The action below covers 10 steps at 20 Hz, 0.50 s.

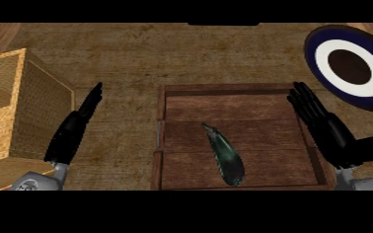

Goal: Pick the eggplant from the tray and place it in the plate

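Observation:
A dark, slender eggplant (pixel 225 155) lies lengthwise in the wooden tray (pixel 235 90), a little left of the tray's middle, stem end pointing away from me. The plate (pixel 329 54), dark blue with a white ring and a brown centre, sits at the far right and is cut off by the view's edge. My right hand (pixel 325 124) hangs over the tray's right rim with straight fingers, open and holding nothing. My left hand (pixel 73 128) is left of the tray, edge-on with fingers straight, open and holding nothing.
A woven wicker basket (pixel 29 98) stands at the left edge, close beside my left forearm. Bare wooden counter (pixel 146 54) stretches beyond the tray toward the back.

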### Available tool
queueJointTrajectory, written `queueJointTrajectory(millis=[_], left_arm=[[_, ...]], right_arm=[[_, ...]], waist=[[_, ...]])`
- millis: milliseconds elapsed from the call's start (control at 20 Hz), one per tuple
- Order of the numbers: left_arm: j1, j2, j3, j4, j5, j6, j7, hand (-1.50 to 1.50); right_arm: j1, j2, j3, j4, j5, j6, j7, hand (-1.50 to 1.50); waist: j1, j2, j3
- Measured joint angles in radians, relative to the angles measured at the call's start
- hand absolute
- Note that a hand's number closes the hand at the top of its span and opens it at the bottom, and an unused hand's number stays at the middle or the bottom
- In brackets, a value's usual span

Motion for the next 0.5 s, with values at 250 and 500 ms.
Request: queueJointTrajectory(millis=[250,500], left_arm=[[-0.048,-0.031,0.045,0.024,0.04,0.0,0.025,0.0],[-0.072,-0.058,0.087,0.047,0.1,-0.003,0.065,0.0]], right_arm=[[-0.14,0.043,0.052,0.065,-0.121,0.185,0.076,1.5],[-0.258,0.026,0.074,0.136,-0.011,0.234,0.01,-1.5]], waist=[[0.036,0.004,0.011],[0.057,-0.001,0.011]])
